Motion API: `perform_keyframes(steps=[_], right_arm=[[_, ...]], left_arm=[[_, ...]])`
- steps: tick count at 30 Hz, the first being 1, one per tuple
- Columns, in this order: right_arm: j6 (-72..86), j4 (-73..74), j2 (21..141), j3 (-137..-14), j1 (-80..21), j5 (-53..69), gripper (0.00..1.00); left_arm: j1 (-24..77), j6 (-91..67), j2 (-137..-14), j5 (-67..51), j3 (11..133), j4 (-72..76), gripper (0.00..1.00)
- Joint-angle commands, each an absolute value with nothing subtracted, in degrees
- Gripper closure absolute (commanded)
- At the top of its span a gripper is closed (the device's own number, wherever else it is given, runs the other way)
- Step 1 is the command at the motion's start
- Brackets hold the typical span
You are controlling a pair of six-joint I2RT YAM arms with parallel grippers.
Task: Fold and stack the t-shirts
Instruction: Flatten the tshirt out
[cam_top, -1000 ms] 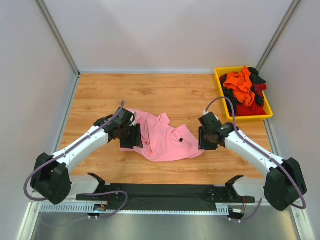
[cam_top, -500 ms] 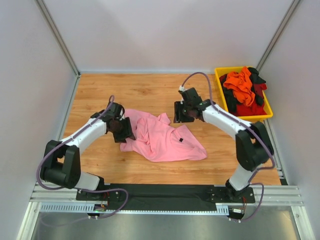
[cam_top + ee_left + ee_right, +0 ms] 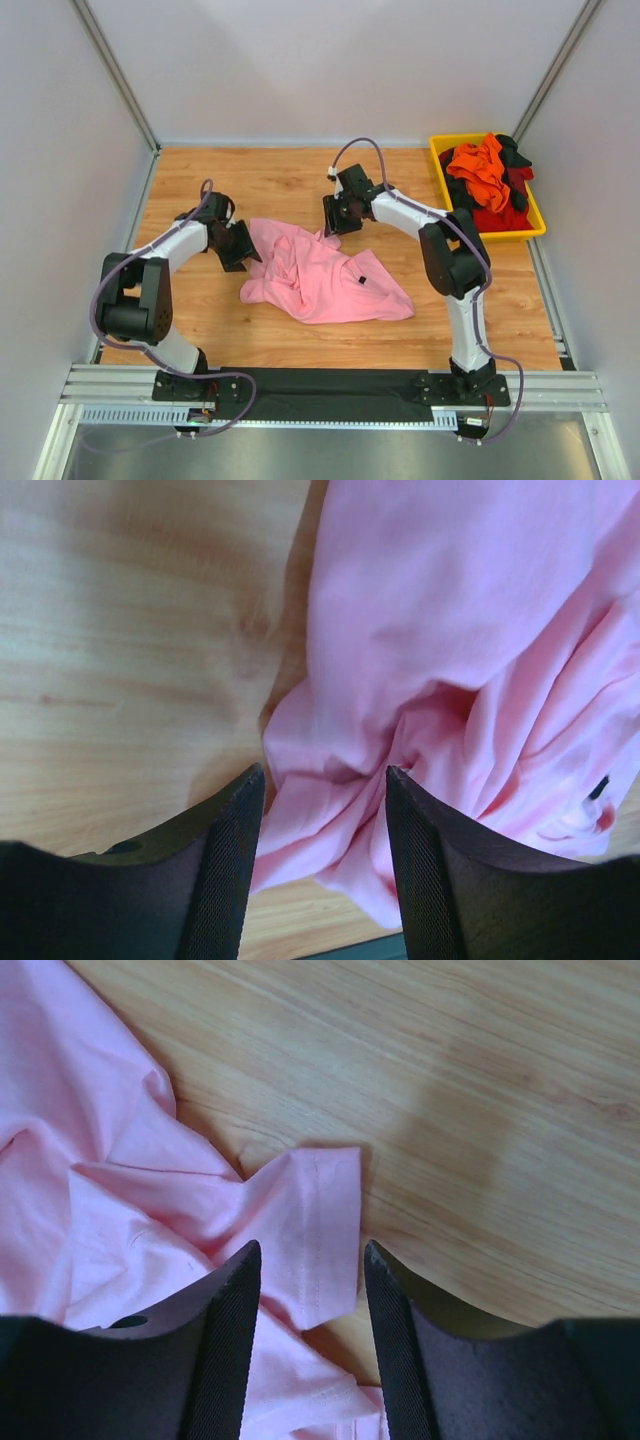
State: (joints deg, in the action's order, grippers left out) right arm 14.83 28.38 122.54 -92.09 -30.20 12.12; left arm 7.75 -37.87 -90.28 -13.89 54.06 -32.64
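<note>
A light pink t-shirt (image 3: 320, 275) lies crumpled on the wooden table (image 3: 280, 180). My left gripper (image 3: 238, 247) stands open at the shirt's left edge; in the left wrist view a bunched fold of pink cloth (image 3: 330, 810) lies between its fingers (image 3: 225, 870). My right gripper (image 3: 332, 215) stands open over the shirt's far edge, and the right wrist view shows a hemmed sleeve (image 3: 315, 1235) between its fingers (image 3: 400, 1350). Neither gripper has closed on the cloth. Orange, red and black t-shirts (image 3: 487, 178) are piled in a bin at the far right.
The yellow plastic bin (image 3: 535, 229) sits at the table's far right corner. A black rail (image 3: 320, 385) runs along the near edge. White walls enclose the table on three sides.
The right arm swung from the shirt's right corner up and left to its far edge, its jaws widening. The left gripper moved slightly left and back along the shirt's left edge.
</note>
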Motion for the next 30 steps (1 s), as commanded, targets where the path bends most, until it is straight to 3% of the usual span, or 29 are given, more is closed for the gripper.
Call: perform_keyframes(steps=[1, 7, 9, 10, 12, 13, 14, 16, 23, 30], right_arm=[[13.6, 27.0, 123.7, -93.8, -30.0, 14.4, 0.52], [11.9, 26.5, 126.0, -93.9, -29.9, 10.5, 0.48], [11.4, 25.5, 126.4, -94.0, -30.0, 10.5, 0.55], [11.0, 25.0, 126.5, -94.0, -30.0, 10.5, 0.63], [10.4, 24.0, 126.2, -94.4, -30.0, 9.6, 0.74], [9.6, 23.8, 125.9, -94.8, -30.0, 9.1, 0.91], [9.1, 24.0, 125.3, -95.3, -30.0, 7.1, 1.00], [8.7, 24.0, 124.0, -96.6, -30.0, 4.7, 1.00], [6.3, 22.0, 107.3, -93.1, -30.0, -4.4, 1.00], [8.0, 24.1, 102.3, -89.7, -30.0, 1.0, 0.98]], left_arm=[[7.6, -39.2, -93.7, -13.1, 58.4, -29.1, 0.41], [7.6, -39.8, -100.0, -8.6, 62.8, -27.9, 0.41], [7.6, -39.3, -103.0, -9.5, 65.1, -28.4, 0.43], [7.6, -39.2, -103.6, -10.1, 65.6, -28.3, 0.44], [7.6, -38.9, -104.9, -12.3, 66.6, -27.3, 0.63], [7.6, -38.9, -105.1, -12.6, 67.0, -27.5, 0.73], [7.6, -38.6, -104.9, -12.6, 68.0, -28.5, 0.89], [7.6, -38.0, -103.6, -12.0, 69.0, -30.1, 1.00], [7.6, -34.9, -90.8, -7.7, 71.4, -36.0, 1.00], [7.6, -33.9, -82.6, -9.1, 67.4, -38.2, 1.00]])
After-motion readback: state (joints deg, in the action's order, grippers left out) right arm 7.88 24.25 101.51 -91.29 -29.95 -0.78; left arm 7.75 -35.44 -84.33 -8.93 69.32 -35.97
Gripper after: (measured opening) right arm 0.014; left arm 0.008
